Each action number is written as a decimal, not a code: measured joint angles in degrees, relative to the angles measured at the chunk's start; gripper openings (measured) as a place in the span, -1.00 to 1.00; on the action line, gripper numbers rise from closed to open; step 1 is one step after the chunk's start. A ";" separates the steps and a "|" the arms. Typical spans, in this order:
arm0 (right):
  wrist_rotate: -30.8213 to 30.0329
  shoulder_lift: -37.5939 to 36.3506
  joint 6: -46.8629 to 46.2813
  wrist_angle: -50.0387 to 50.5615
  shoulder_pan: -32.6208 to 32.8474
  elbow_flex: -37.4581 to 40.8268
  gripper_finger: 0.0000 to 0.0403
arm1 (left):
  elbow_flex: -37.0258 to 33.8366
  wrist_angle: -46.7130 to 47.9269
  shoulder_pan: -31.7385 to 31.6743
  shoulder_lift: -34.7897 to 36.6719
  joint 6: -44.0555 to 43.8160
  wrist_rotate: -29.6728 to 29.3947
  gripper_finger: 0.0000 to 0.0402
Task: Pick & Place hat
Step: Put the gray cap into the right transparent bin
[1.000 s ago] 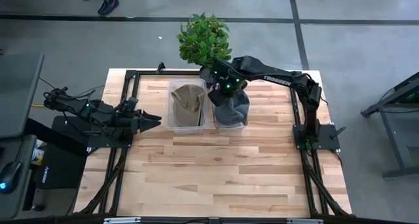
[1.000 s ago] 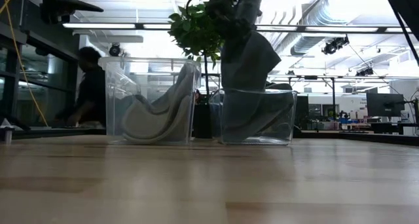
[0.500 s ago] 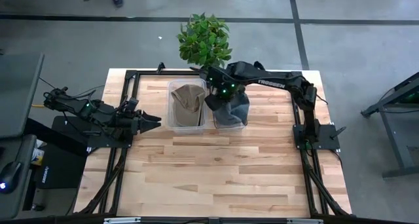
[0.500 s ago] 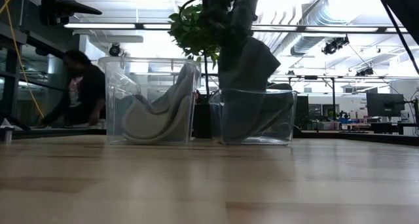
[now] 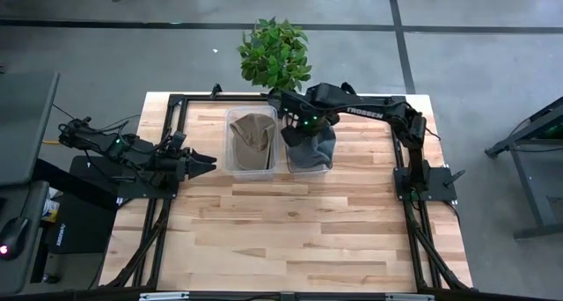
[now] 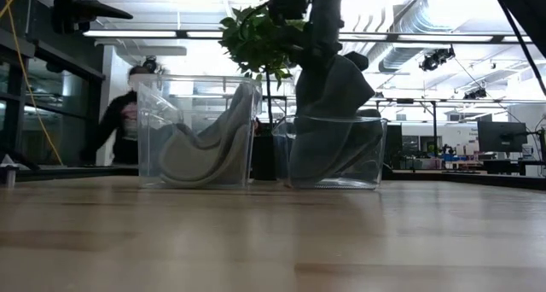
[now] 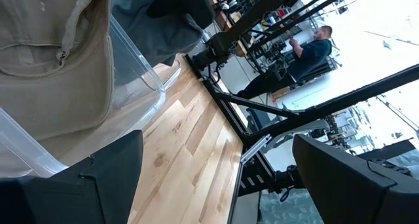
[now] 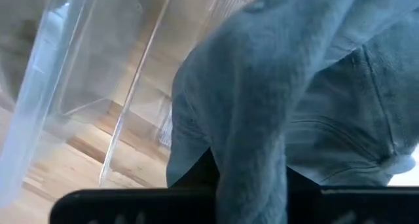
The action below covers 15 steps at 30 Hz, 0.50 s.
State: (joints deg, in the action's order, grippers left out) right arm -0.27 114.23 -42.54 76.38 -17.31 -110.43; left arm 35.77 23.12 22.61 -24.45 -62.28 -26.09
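Wood desk (image 5: 290,222) with two clear bins side by side up near 12 o'clock. Grey hat (image 5: 310,146) is half out of the right bin (image 5: 310,166), pinched by the right hand (image 5: 302,125) right above it. Tan hat (image 5: 250,135) sits in the left bin (image 5: 230,157). Left hand (image 5: 201,163) waits at 9 o'clock, fingers spread. Plant (image 5: 274,53) stands behind the bins.
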 joint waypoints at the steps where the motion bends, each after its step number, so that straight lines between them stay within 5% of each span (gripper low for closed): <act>1: -0.30 -0.05 -0.04 0.00 0.01 0.02 -0.93 | 0.00 0.00 0.00 0.00 0.00 -0.02 0.74; 7: -0.81 -0.15 -0.42 -0.12 0.17 0.35 -0.86 | 0.00 0.02 0.00 0.00 -0.15 0.07 0.74; 15: -0.31 -0.78 0.71 -0.33 0.06 0.37 -0.35 | 0.00 0.57 -0.01 -0.01 -1.01 0.13 0.74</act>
State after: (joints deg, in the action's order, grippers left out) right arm -0.58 113.45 -41.83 76.05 -17.26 -110.06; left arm 35.77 23.69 22.60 -24.46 -63.29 -25.96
